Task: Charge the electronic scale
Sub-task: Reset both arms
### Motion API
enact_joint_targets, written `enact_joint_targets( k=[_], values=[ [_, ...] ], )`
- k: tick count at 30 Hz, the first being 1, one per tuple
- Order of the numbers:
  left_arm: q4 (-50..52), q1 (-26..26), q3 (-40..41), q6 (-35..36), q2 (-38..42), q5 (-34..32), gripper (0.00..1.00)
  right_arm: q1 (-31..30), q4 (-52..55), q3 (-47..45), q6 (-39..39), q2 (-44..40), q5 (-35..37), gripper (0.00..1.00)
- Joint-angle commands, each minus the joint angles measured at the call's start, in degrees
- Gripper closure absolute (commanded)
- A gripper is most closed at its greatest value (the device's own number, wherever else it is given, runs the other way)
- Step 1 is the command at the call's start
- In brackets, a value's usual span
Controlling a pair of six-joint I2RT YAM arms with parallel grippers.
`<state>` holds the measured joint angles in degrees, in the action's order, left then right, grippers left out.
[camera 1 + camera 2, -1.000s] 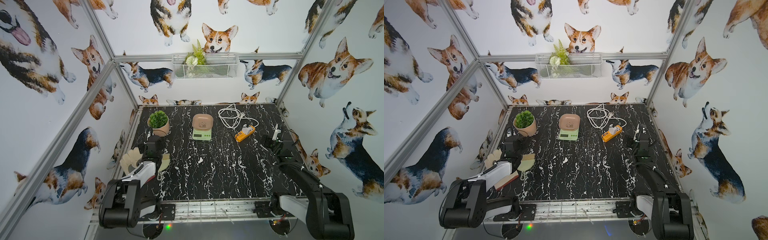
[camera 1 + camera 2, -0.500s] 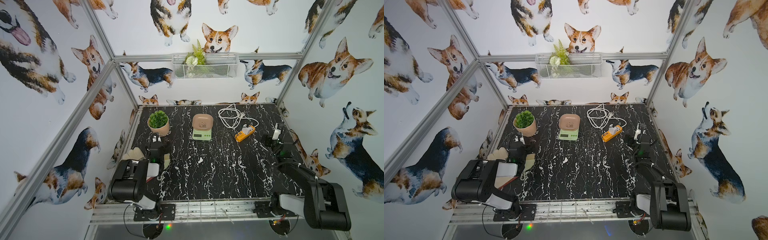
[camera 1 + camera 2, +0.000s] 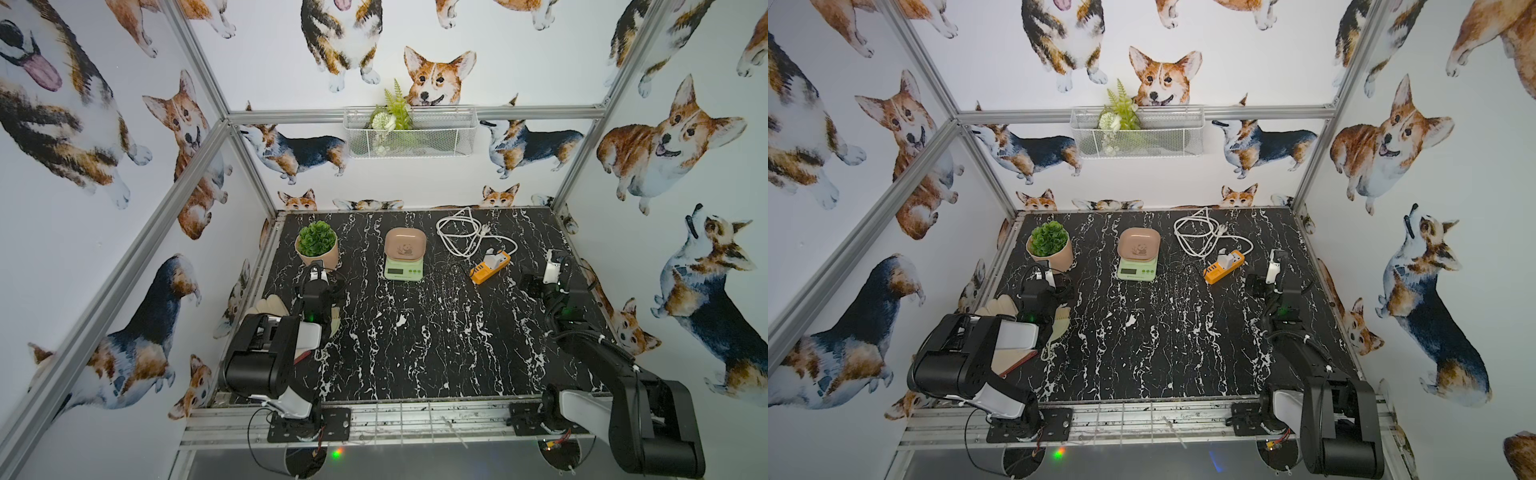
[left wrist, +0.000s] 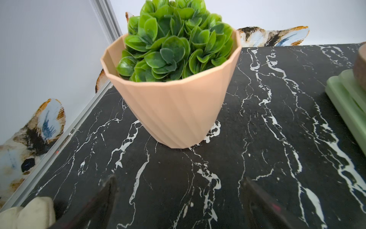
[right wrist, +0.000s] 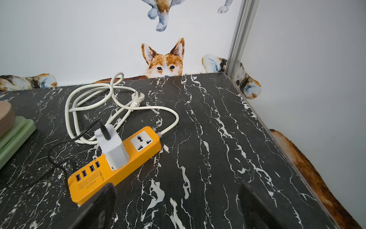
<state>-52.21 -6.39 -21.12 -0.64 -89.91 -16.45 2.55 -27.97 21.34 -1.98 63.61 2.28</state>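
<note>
The electronic scale, pale green with a pinkish tray, stands at the back middle of the black marble table; its edge shows in the left wrist view and the right wrist view. To its right lies an orange power strip with a white adapter plugged in. A thin black cable runs from the adapter toward the scale, and its far end leaves the view. My left gripper is open and empty just before the plant pot. My right gripper is open and empty beside the strip.
A tan pot with a green plant stands at the back left. The strip's white cord is coiled behind it. Cream gloves lie at the left edge. A wire basket hangs on the back wall.
My left arm has shifted, bringing its gripper slightly right and toward the front, still by the plant pot. The right arm's rear links have shifted while its gripper stays near the strip.
</note>
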Motion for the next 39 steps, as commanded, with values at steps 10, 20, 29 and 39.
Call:
enact_joint_targets(
  k=[10, 20, 29, 39],
  values=[
    [-2.1, 0.0, -0.2, 0.8, -0.1, -0.2, 0.00, 0.4, -19.9, -6.6, -1.6, 11.5, -12.1, 0.00],
    [-1.9, 0.0, -0.3, 0.8, -0.1, -0.2, 0.00, -4.9, -19.7, -3.7, 1.0, 18.2, -0.4, 0.00],
    [-1.9, 0.1, -0.3, 0.8, -0.1, -0.1, 0.00, -3.9, -20.1, -3.1, -0.2, 19.4, -0.9, 0.00],
    [-1.8, 0.1, -0.5, 0.7, -0.1, -0.1, 0.00, -3.8, -19.8, -2.9, -0.3, 19.4, -1.2, 0.00]
  ],
)
